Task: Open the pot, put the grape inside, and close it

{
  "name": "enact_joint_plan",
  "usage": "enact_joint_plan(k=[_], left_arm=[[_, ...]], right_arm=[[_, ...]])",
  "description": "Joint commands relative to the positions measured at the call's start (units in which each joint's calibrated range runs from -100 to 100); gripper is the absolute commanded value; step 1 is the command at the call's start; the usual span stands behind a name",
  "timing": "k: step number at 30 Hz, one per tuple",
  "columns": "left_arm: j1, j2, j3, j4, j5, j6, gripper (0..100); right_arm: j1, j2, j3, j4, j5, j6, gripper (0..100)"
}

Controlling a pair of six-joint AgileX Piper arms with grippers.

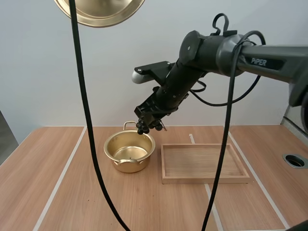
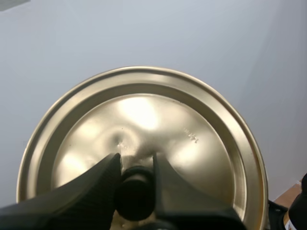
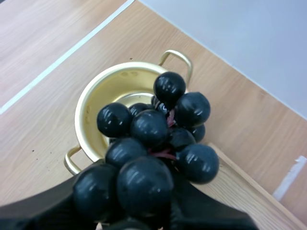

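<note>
Right gripper clamped on grapes, hanging just above pot, over its far rim. Shift toward pot's centre, lower well inside, then release gently to avoid spilling toward tray. Left gripper pinching lid by knob, up high.

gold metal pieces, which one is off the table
The round gold lid, held up high by its black knob in the left gripper. The open gold two-handled pot stands on the wooden table.
</note>
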Motion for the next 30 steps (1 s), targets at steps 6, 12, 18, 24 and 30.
enact_joint_plan(k=[6, 12, 18, 24, 30], left_arm=[[-0.05, -0.5, -0.9, -1.2, -1.9, -0.9, 0], [-0.05, -0.5, -0.9, -1.2, -1.2, -0.9, 0], [-0.05, -0.5, -0.9, -1.2, -0.2, -0.9, 0], [-0.05, -0.5, -0.9, -1.2, 0.8, -0.9, 0], [-0.05, -0.5, -0.9, -1.2, 0.8, -0.9, 0]], right_arm=[[2.6, 6.8, -0.9, 0.5, -3.7, -0.2, 0], [4.5, 11.2, -1.0, 0.5, -9.4, -0.3, 0], [4.9, 14.8, -1.0, 0.5, -15.0, -0.3, 0], [4.9, 17.0, -1.0, 0.5, -21.7, -0.3, 0], [4.9, 18.9, -1.0, 0.5, -26.5, -0.3, 0]])
